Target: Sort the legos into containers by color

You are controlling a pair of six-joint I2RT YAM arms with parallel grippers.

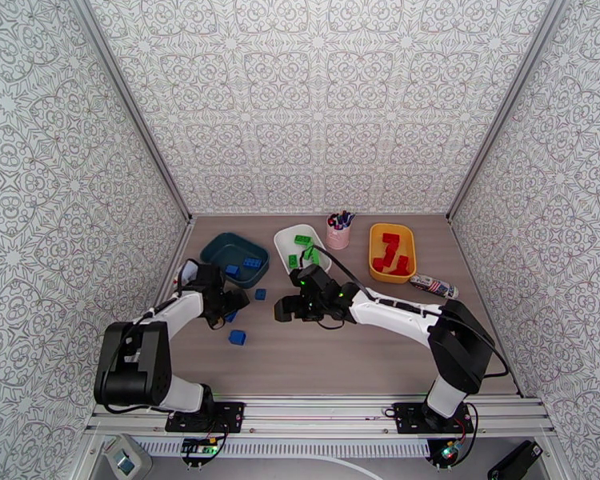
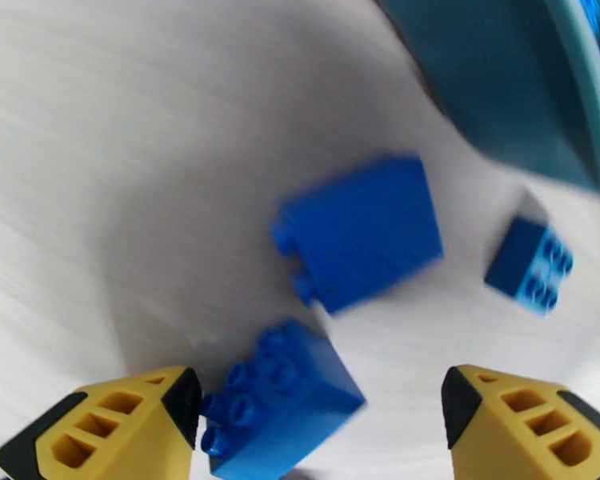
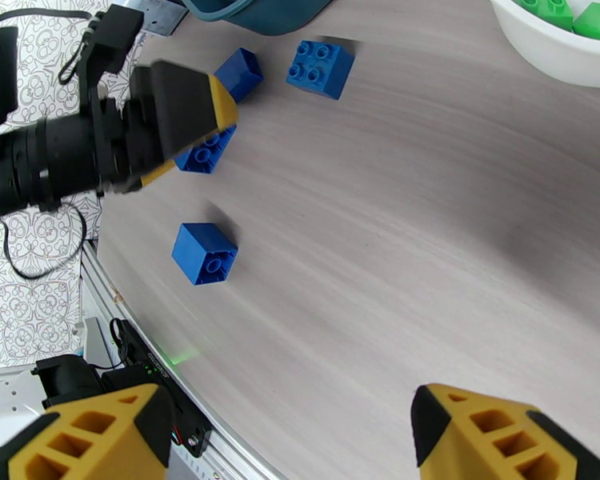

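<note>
1. Top view: the sorting looks mostly done. The red bricks (image 1: pixel 390 251) lie in the yellow tub (image 1: pixel 406 234), the green bricks (image 1: pixel 304 243) in the white tub (image 1: pixel 286 242), and a couple of blue ones (image 1: pixel 252 263) in the teal tub (image 1: pixel 216 250). Several loose blue bricks (image 1: pixel 237 337) lie on the bench (image 1: pixel 340 354) just in front of the teal tub, and I judge these to be all that is left. The left end effector (image 1: pixel 236 304) hangs over them, and the right end effector (image 1: pixel 285 309) hovers at mid-bench.
2. Left wrist view: the left end effector's jaws stand apart. One blue brick (image 2: pixel 280 398) sits between them, close against one finger and clear of the other, so it is not clamped. Two more lie beyond it, towards the teal tub.
3. Right wrist view: the right end effector's jaws stand apart with nothing between them. The nearest blue brick (image 3: pixel 205 252) lies ahead, off to one side.
</note>
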